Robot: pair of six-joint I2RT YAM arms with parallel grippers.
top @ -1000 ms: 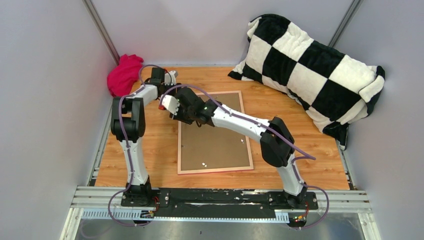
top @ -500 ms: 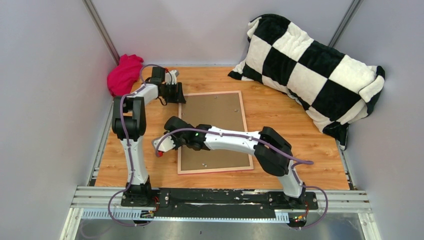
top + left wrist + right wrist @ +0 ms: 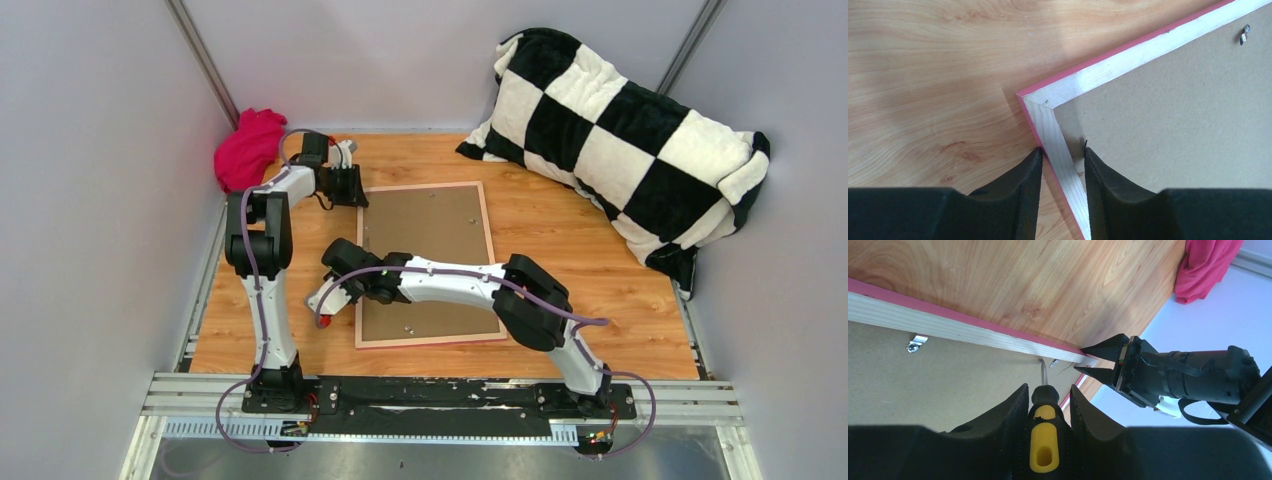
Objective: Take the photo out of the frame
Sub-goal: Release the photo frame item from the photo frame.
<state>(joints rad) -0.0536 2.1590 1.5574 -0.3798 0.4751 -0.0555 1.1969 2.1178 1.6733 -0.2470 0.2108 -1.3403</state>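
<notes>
My right gripper (image 3: 1047,390) grips a screwdriver (image 3: 1044,440), its blade aimed at a small metal clip (image 3: 1054,363) just ahead, by the far left corner of the frame (image 3: 430,222). My left gripper (image 3: 1063,156), nearer that corner, pinches the left rail narrowly. The frame lies face down on the table, long side running away from me, brown board up; the photo is hidden beneath

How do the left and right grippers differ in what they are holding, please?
The left gripper clamps the frame's wooden rail by its far-left corner; the right gripper holds a yellow-handled screwdriver. The left gripper is at the far end of that side, the right gripper about midway along it. Both are shut, working the frame's left edge.
</notes>
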